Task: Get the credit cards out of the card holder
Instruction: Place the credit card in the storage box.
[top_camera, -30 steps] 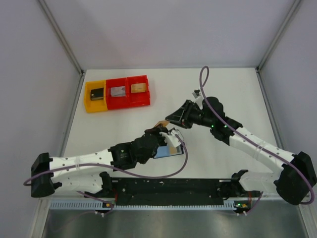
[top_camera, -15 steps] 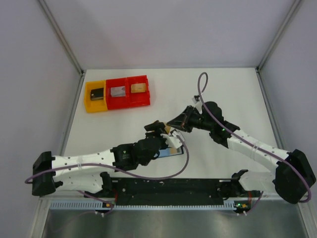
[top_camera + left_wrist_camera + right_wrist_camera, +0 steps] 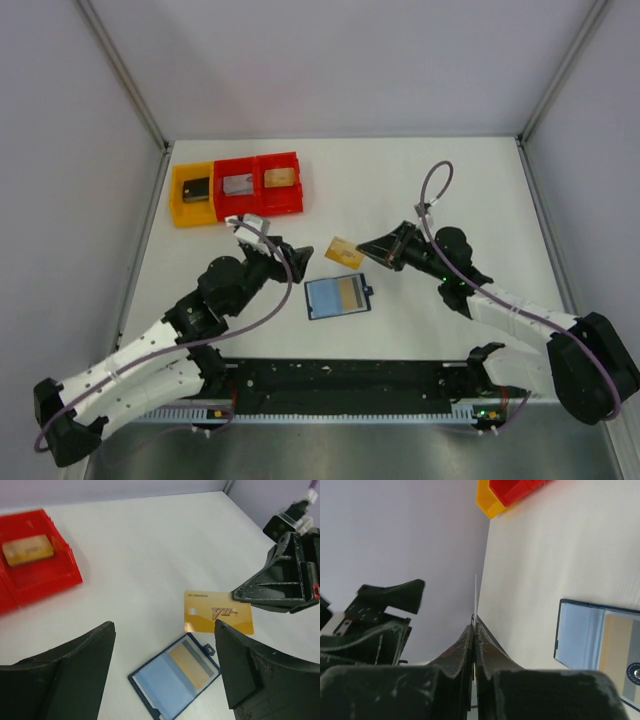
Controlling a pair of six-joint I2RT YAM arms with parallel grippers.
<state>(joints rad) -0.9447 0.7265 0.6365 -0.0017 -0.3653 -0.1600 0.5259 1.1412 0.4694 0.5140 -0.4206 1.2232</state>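
Carry the gold VIP card (image 3: pixel 343 252), pinched by its edge in the closed right fingers (image 3: pixel 378 247) at mid-frame, over to the left fingers. Grasp the card with the wide-open, empty left fingers (image 3: pixel 70 660).

— What shows of the gold card (image 3: pixel 475 594)?
— Only a thin edge between the right fingers (image 3: pixel 455 655); its face is hidden.
— The card holder (image 3: pixel 580 630)?
— Right of those fingers, cropped by the frame.
— Anything else?
— Beyond the left fingers (image 3: pixel 75 665), the red bin (image 3: pixel 50 586) is blurred and cropped.
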